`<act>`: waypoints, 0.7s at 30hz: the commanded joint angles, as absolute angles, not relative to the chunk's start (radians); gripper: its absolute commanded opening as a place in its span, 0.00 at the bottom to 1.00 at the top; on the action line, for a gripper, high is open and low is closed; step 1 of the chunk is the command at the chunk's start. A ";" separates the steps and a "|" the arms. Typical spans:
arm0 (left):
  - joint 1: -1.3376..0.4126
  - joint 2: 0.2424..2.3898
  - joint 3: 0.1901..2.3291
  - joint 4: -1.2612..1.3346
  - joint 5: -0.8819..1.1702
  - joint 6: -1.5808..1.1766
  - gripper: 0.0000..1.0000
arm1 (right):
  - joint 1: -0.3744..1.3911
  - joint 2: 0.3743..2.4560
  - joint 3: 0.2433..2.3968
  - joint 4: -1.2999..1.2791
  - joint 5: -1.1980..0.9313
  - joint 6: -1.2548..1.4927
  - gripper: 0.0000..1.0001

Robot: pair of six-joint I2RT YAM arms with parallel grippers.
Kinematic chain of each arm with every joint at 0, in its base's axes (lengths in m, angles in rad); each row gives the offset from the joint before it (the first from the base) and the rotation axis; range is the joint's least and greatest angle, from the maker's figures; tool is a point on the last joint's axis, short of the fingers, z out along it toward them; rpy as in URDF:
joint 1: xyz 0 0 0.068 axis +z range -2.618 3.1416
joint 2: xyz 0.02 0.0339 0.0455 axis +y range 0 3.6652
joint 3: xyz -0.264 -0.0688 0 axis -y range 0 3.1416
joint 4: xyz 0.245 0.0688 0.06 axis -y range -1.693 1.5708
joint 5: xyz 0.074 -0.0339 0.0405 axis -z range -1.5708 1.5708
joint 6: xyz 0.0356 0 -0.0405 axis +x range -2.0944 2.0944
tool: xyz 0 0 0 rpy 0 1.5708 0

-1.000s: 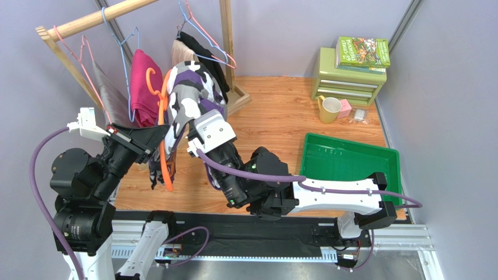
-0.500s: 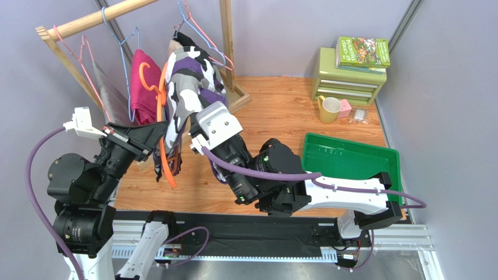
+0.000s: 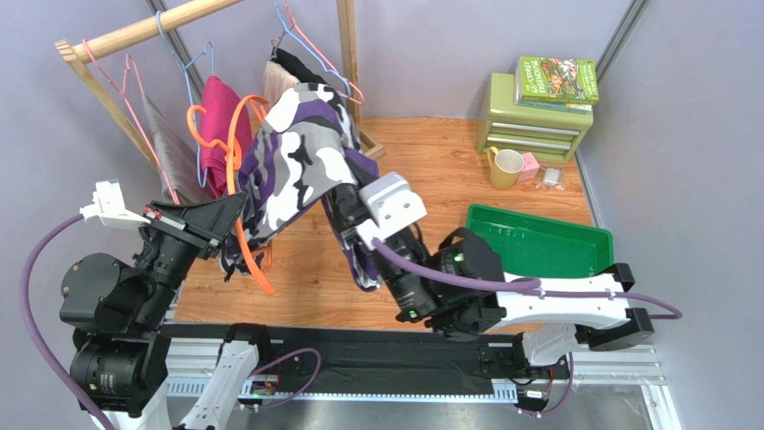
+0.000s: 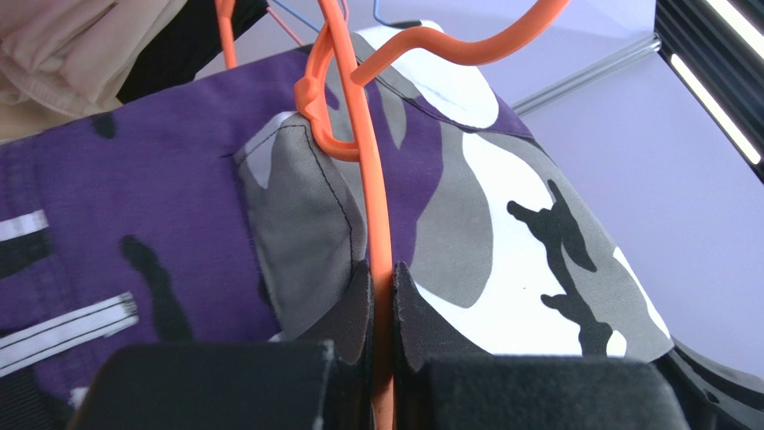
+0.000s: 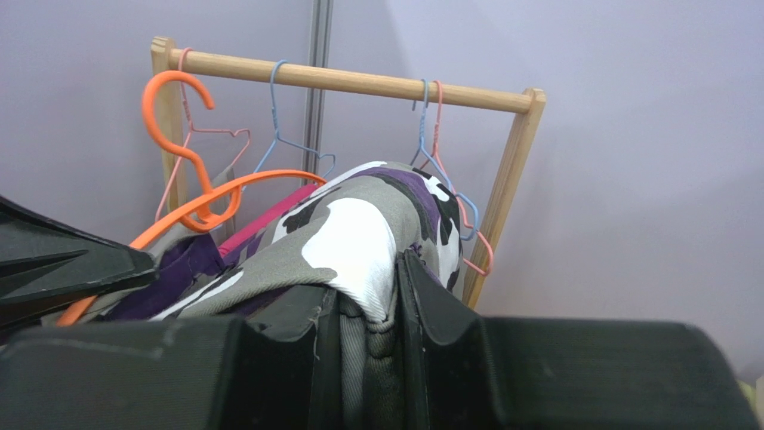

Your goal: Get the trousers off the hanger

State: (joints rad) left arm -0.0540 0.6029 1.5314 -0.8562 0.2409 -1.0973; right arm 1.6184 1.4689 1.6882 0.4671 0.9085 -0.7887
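The camouflage trousers [image 3: 300,161] in purple, white and black drape over an orange hanger [image 3: 242,193], held in the air in front of the wooden rack [image 3: 143,31]. My left gripper [image 4: 382,287] is shut on the orange hanger's bar [image 4: 372,202]. My right gripper [image 5: 368,300] is shut on a bunched fold of the camouflage trousers [image 5: 354,237], stretching them to the right. The magenta trousers [image 3: 215,125] hang on a blue wire hanger on the rack.
A green tray [image 3: 538,246] lies behind the right arm. A green drawer box with books [image 3: 538,103], a yellow mug [image 3: 507,167] and small items stand at the back right. Beige and black garments [image 3: 287,67] hang on the rack's right hangers.
My right gripper has pulled the camouflage trousers to the right, spreading them out across the hanger. The orange hanger has tilted and lifted a little. My left arm has shifted slightly left.
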 commanded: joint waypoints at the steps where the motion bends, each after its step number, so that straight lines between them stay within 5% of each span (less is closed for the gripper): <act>1: -0.048 0.609 1.533 -0.980 0.117 -1.009 0.00 | 1.615 1.247 1.703 0.908 0.894 -0.776 0.00; 12: -0.048 0.592 1.450 -0.974 0.133 -1.002 0.00 | 1.614 1.315 1.942 0.789 0.839 -0.876 0.00; 21: -0.048 0.601 1.496 -0.982 0.140 -0.979 0.00 | 1.614 1.108 1.588 0.733 0.945 -0.833 0.00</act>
State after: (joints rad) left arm -0.0509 0.5983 1.4460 -1.0077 0.1444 -1.0157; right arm 1.6112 1.1717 1.7130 0.6964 0.9726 -0.8688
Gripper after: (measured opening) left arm 0.032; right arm 0.228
